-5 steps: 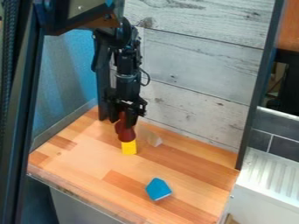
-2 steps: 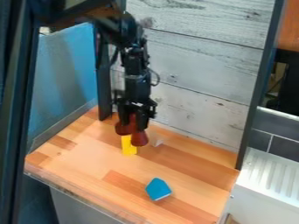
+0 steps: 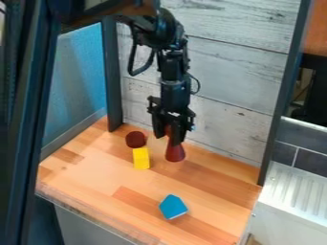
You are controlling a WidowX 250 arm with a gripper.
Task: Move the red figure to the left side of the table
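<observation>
Presently catalogued: one move, part done, with the pick apparently made and the placing outstanding.

Item, the pincer (image 3: 170, 138): pointing down over the rear middle of the tabletop (image 3: 96, 178), closed on the narrow upper part of the red figure (image 3: 175, 153). The arm (image 3: 174, 62) hangs above it, in front of the white plank wall (image 3: 233, 83).

Item, the red figure: one, roughly upright, its wide base downward and its upper part between the fingers. Whether the base touches the wood or hangs just above it cannot be told.

Item, a dark red round piece (image 3: 135, 139): apart from the pincer, toward the blue panel (image 3: 75, 91), just behind a yellow block (image 3: 141, 158). Both lie farther left in view than the red figure.

Item, a blue block (image 3: 173, 206): near the front edge, well apart from the rest.

Done, by this reckoning: the grasp, which looks secure enough for carrying.

Outstanding: the delivery. Taking left as the camera's left, the goal is the part of the tabletop beside the blue panel, and the red figure is not there. Remaining entries would be a carry to that side, a lowering onto the wood, a release and a withdrawal.

Risk, noted: on that reading, the dark red round piece and the yellow block stand near the path; a low carry could knock either, so some lift seems advisable.
</observation>
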